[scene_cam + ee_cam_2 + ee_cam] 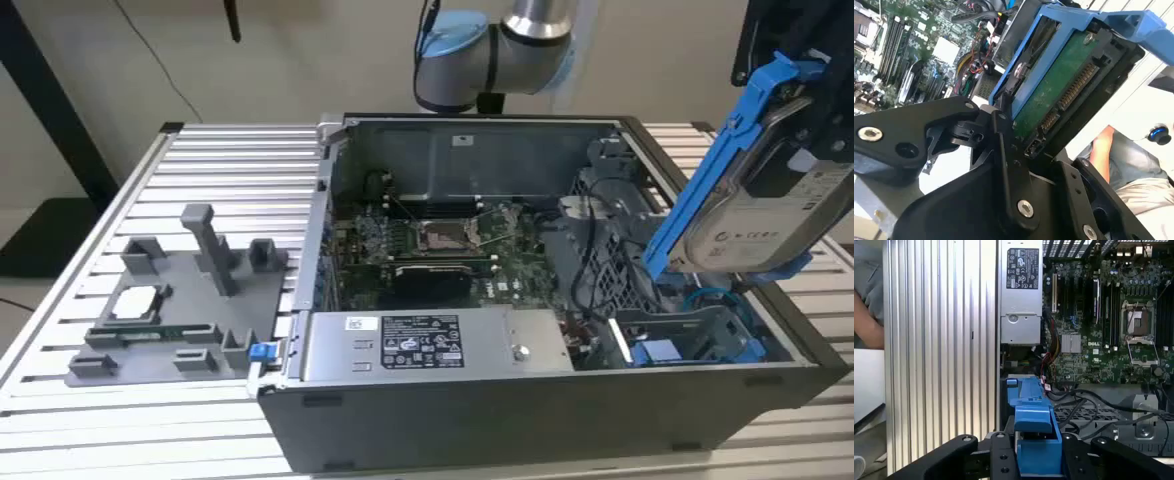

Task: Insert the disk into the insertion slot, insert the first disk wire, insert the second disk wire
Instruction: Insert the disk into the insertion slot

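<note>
My gripper (798, 120) is shut on the disk (767, 215), a silver-grey drive in a bright blue carrier. It hangs tilted, almost on edge, above the open computer case at the exterior view's right. In the second wrist view the disk's (1064, 85) green circuit board and connectors face the camera, with the black fingers (1004, 140) clamped on the carrier's edge. The first wrist view has the blue carrier (1036, 440) between the fingers. The insertion slot (694, 325) lies below the disk in the grey drive cage. Loose cables (601, 270) lie beside the cage; I cannot tell which are the disk wires.
Another blue-fronted carrier (661, 350) sits in the cage. The case also holds the motherboard (441, 240) and a grey power supply (427, 345). A grey fixture tray (174, 300) lies on the slatted table (227, 160). A person's arm (1106, 150) is close by.
</note>
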You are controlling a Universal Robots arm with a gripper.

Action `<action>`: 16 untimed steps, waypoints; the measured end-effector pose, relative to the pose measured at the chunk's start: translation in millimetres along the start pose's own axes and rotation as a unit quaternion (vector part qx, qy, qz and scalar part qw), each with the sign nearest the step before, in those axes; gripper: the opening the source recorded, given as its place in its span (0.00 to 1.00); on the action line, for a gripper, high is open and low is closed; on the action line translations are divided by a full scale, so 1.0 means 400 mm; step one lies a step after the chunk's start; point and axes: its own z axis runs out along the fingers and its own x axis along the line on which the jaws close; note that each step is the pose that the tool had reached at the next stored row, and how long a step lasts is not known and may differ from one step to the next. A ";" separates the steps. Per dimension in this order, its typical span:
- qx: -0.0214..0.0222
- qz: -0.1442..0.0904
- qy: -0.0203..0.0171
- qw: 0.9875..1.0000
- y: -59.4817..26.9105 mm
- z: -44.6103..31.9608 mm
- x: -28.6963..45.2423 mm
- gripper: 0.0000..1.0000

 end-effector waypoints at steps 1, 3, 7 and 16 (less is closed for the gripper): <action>0.000 0.000 0.000 1.000 0.000 0.000 0.000 0.00; 0.000 0.000 0.000 1.000 0.000 0.000 0.000 0.00; 0.000 0.000 0.000 1.000 0.000 0.000 0.000 0.00; 0.000 0.000 0.000 1.000 -0.001 0.014 0.001 0.00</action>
